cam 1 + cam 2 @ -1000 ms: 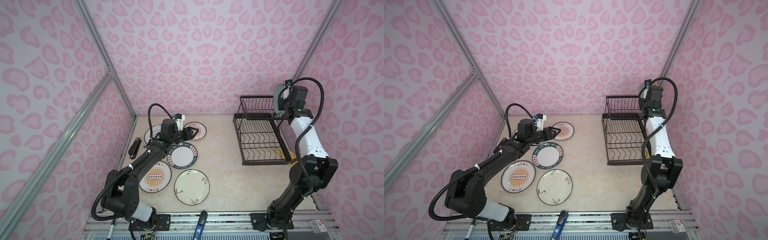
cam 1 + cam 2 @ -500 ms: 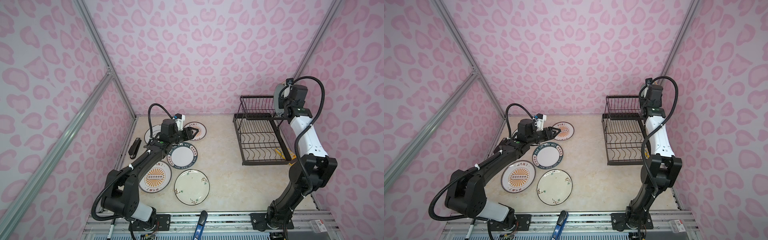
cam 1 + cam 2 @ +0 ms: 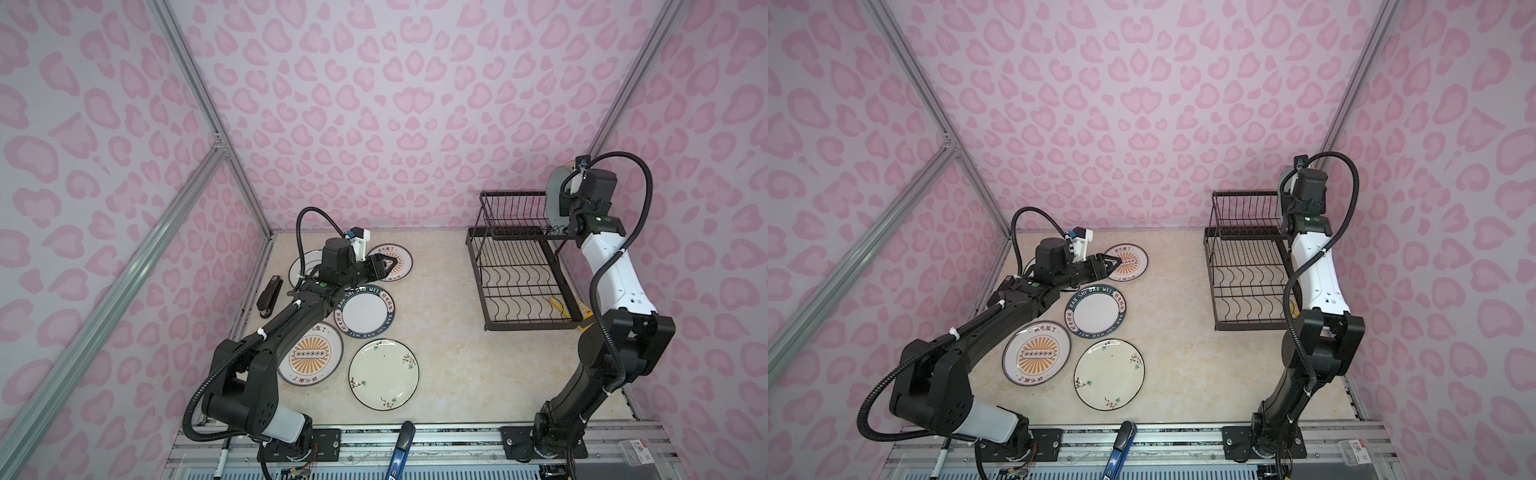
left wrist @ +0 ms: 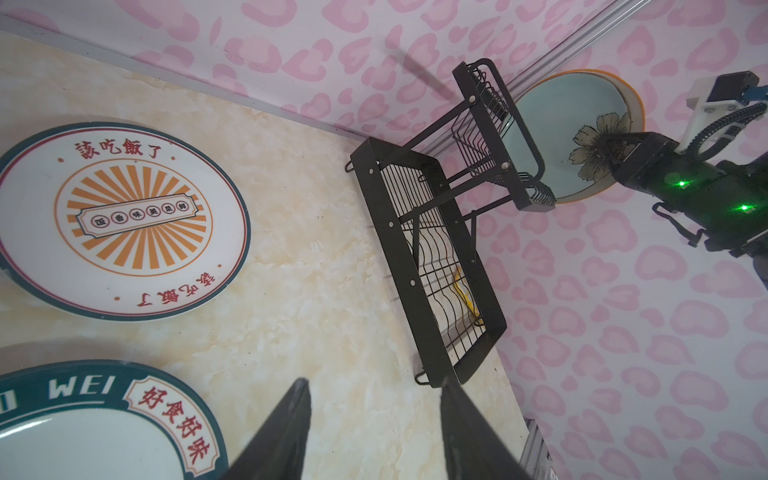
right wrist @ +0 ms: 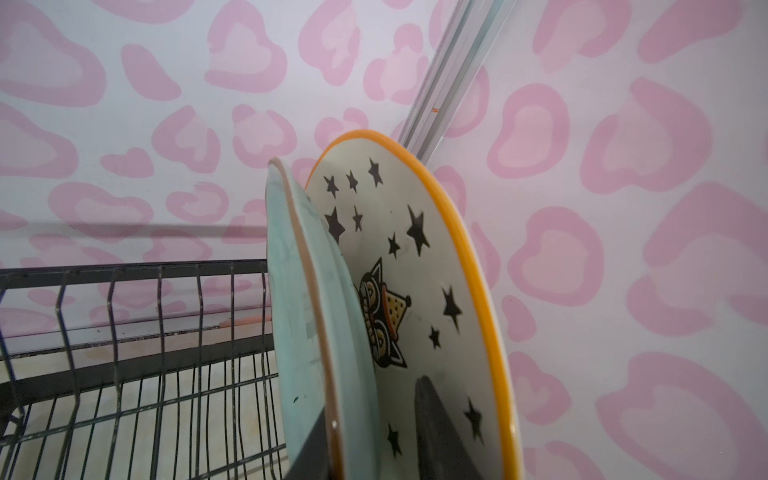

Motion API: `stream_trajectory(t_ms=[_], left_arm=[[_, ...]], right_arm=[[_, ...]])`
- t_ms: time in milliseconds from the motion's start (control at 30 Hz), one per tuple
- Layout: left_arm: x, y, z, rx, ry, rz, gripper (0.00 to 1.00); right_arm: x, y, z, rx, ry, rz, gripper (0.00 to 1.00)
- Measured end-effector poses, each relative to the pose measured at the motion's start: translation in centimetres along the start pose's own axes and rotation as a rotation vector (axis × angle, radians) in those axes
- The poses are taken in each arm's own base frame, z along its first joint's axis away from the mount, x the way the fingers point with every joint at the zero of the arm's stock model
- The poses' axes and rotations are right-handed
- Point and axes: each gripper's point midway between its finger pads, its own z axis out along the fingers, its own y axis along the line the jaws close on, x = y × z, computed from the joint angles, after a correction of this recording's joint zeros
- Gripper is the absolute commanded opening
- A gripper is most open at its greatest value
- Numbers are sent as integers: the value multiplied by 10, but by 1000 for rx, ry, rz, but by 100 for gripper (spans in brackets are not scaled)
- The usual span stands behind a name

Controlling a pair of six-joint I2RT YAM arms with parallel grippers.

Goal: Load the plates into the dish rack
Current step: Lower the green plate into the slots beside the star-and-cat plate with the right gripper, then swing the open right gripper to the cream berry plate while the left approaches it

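Observation:
The black wire dish rack (image 3: 523, 282) stands at the right. Two plates stand on edge at the right end of its upper tier: a pale blue flowered one (image 5: 299, 291) (image 4: 569, 124) and a starry orange-rimmed one (image 5: 424, 270). My right gripper (image 5: 373, 392) is open, its jaws straddling the blue plate's rim, and one finger stands apart between the two plates. Several plates lie flat on the left: two orange-sunburst (image 3: 397, 259) (image 3: 311, 357), a dark-rimmed lettered one (image 3: 365, 309), a cream sprigged one (image 3: 383, 374), and a white one (image 3: 303, 266) half hidden by the arm. My left gripper (image 4: 378, 382) (image 3: 388, 262) hovers open and empty over the far sunburst plate.
A black stapler-like object (image 3: 269, 297) lies by the left wall. Something yellow (image 3: 559, 305) shows under the rack's lower tier. A blue-handled tool (image 3: 401, 449) rests on the front rail. Pink walls close in behind and beside the rack.
The right gripper's jaws have spread off the pale blue plate, which stays standing in the upper tier. The left arm has not moved.

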Motion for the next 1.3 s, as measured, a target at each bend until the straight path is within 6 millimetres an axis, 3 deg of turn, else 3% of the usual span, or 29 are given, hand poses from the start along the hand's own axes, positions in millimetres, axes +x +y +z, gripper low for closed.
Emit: stream_trajectory(t_ms=[367, 733, 1033, 1300], left_arm=[[0, 0, 0, -1, 0, 5, 53], [-1, -1, -3, -2, -5, 25, 53], [-3, -1, -6, -26, -8, 55, 53], [-23, -14, -13, -38, -40, 129, 53]], right_arm=[[-3, -7, -14, 13, -24, 60, 32], [-16, -20, -52, 0, -90, 145, 38], [-34, -5, -105, -103, -153, 189, 47], [-40, 11, -161, -222, -234, 222, 53]])
